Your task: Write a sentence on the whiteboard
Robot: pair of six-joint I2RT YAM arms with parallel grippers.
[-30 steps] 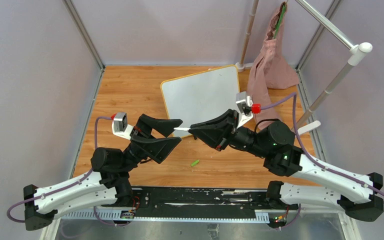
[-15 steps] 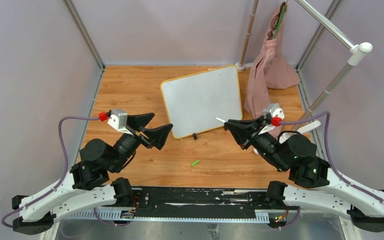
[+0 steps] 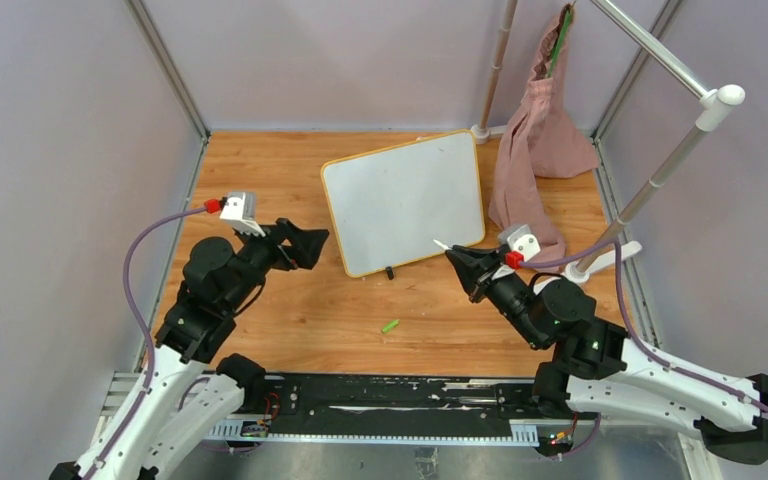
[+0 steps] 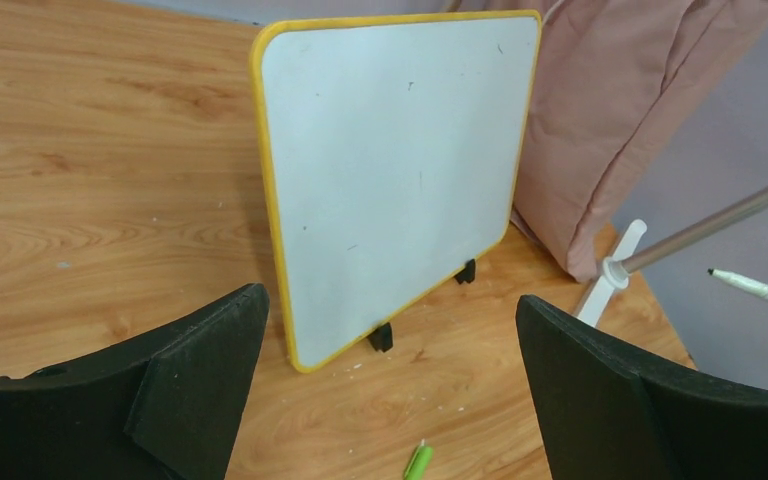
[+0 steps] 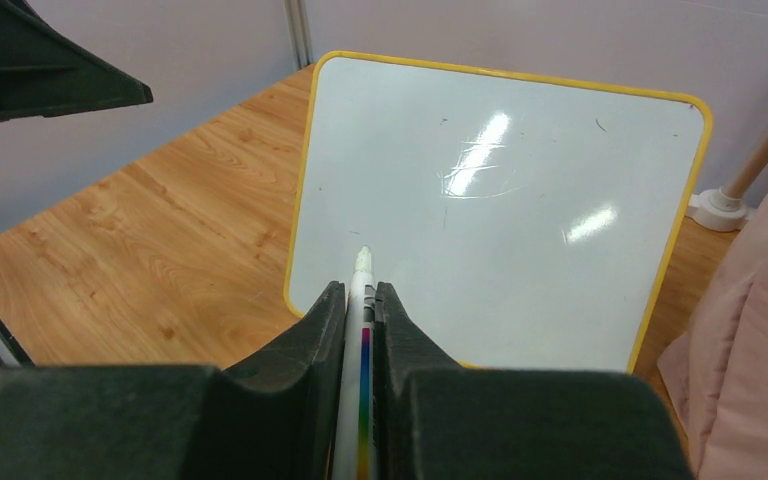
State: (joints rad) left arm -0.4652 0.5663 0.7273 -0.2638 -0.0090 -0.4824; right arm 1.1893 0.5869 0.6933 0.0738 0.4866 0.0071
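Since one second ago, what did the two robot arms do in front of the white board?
The two arms, which met in front of the yellow-framed white board, pulled apart. The left end effector drew back leftward, open and empty. The right end effector swung rightward, clamped on the thin white marker, tip toward the board. The board and the small green cap on the wooden table stayed put.
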